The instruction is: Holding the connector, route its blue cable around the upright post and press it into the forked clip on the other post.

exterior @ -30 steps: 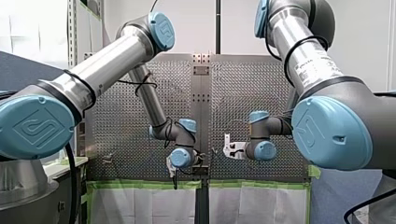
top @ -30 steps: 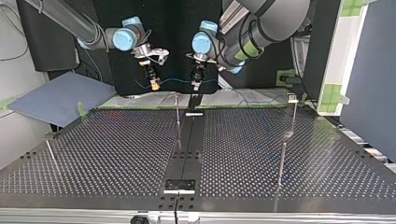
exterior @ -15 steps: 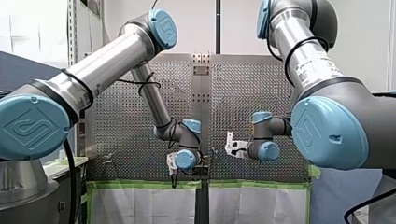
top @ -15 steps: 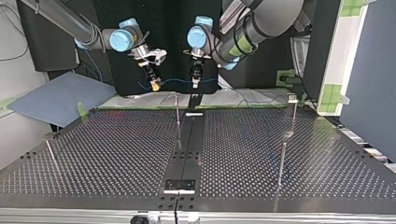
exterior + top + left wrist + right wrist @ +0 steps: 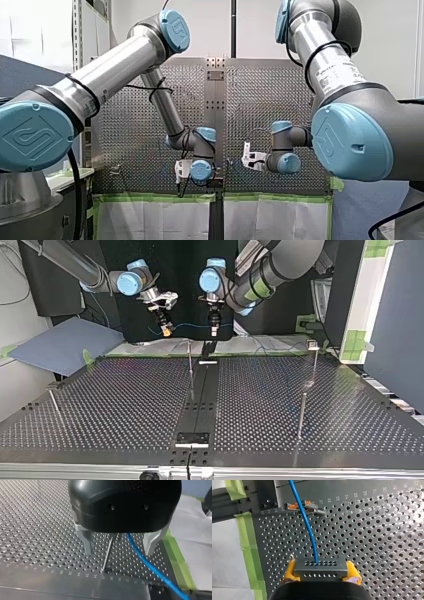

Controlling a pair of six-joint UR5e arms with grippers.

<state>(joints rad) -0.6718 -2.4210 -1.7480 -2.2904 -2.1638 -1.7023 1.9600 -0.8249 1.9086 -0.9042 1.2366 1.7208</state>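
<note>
The connector (image 5: 321, 567) is clamped between the yellow pads (image 5: 290, 572) of my right gripper (image 5: 322, 575), evidently so that the cable's end is kept fixed while it is routed. The blue cable (image 5: 308, 527) is led straight ahead from it. My left gripper (image 5: 119, 546) is held with its fingers apart, astride the cable, with the thin upright post (image 5: 108, 552) ahead between them. It is judged to be placed as a loose guide, not as a grip.
</note>
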